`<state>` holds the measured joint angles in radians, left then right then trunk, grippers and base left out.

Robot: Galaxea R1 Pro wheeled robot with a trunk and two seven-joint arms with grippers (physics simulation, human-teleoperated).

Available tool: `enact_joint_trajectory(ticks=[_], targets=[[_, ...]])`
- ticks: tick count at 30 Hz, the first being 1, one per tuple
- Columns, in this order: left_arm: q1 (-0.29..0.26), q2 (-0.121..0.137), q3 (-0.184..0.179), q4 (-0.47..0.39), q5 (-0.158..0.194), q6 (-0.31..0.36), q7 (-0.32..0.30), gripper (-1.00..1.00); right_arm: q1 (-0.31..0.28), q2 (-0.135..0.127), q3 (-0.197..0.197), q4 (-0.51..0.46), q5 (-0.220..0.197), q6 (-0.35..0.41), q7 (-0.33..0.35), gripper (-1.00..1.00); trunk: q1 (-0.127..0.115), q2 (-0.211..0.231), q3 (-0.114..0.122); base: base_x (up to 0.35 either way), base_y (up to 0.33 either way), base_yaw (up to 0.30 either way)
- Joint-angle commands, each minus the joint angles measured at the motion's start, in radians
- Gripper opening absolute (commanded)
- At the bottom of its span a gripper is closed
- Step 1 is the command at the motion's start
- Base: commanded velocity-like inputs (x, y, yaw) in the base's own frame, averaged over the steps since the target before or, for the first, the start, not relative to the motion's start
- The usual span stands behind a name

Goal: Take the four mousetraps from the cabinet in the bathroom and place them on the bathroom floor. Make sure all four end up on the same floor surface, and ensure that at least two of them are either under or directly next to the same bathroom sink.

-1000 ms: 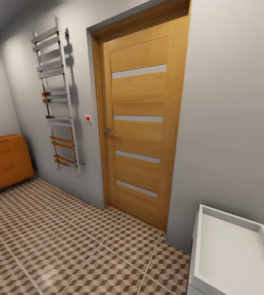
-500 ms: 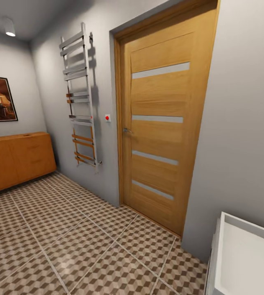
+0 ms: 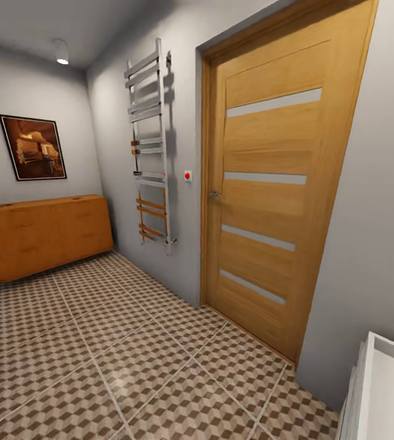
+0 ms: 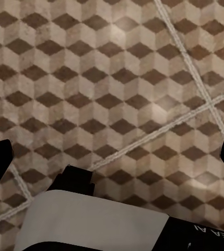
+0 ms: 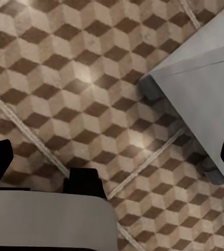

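I see both grippers spread wide and empty over the bathroom floor (image 3: pixel 130 360), the right gripper (image 5: pixel 112 151) nearer the white cabinet (image 3: pixel 377 397) at my lower right, no mousetraps visible, the wooden door (image 3: pixel 270 195) beyond.

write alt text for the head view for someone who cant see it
A closed wooden door with frosted strips stands in a grey wall above the cube-patterned bathroom floor. A chrome towel rail, an orange dresser and a framed picture lie left; the white cabinet edges in bottom right.
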<state>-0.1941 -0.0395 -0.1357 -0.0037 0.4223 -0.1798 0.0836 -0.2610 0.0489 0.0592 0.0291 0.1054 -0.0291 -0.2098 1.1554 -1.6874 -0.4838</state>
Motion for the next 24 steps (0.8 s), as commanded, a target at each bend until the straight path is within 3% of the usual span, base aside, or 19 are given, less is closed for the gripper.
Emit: enact_joint_trajectory(ticks=[1, 24], targets=[[-0.001, 0.0, -0.008, 0.001, 0.006, -0.003, 0.004, 1.0, -0.001, 0.0, 0.005, 0.003, 0.007, -0.003, -0.005, 1.0, 0.0, -0.001, -0.001, 0.0, 0.0, 0.277], [-0.001, 0.0, -0.008, 0.001, 0.006, -0.003, 0.004, 1.0, -0.001, 0.0, 0.005, 0.003, 0.007, -0.003, -0.005, 1.0, 0.0, -0.001, -0.001, 0.0, 0.0, 0.277]])
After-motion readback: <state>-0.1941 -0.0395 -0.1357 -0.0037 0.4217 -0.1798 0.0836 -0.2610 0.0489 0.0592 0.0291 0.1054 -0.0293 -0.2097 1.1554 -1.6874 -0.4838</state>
